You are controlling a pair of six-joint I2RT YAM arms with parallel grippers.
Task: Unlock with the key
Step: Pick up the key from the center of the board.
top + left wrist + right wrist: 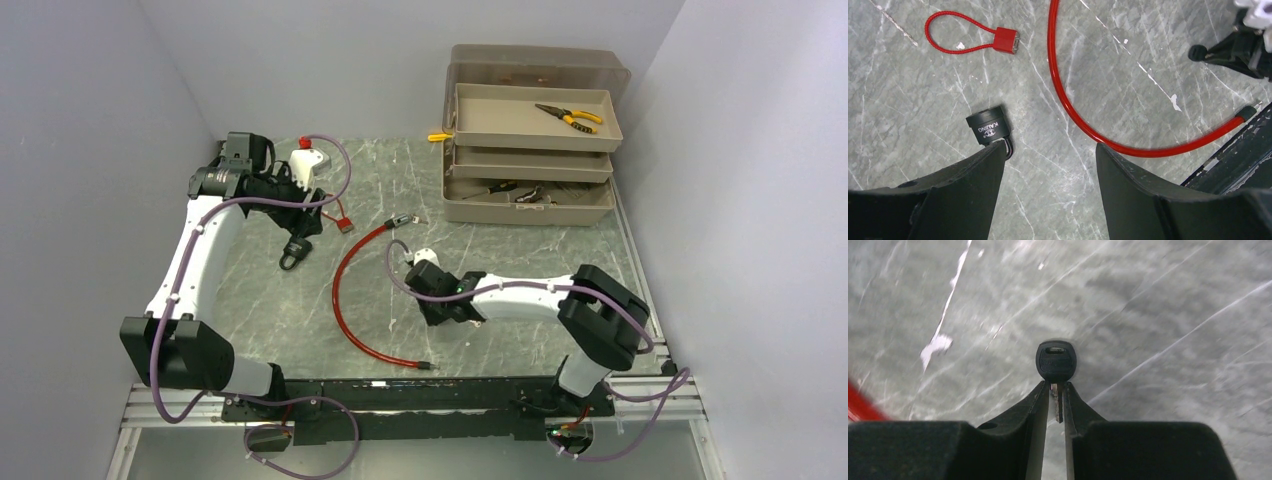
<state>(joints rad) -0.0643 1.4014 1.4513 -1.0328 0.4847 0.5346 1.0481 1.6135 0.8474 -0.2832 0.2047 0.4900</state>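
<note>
Between the nearly closed fingers of the right tool (pixel 1057 388) sits the blade of the key (pixel 1056 361), its black head poking out above the table (pixel 1173 315); the pinch looks not yet made, though blur leaves doubt. Picking up the key is the step in hand. Next it must travel to the padlock (pixel 989 125), lying just beside the wide-open, empty left tool (pixel 1048 165), with blade lined up to keyhole.

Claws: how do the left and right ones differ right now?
The left claw stands wide open and empty; the right claw is slightly open around the key. The left claw hangs by the black padlock; the right claw is across the red cable from it. Both are black.
</note>
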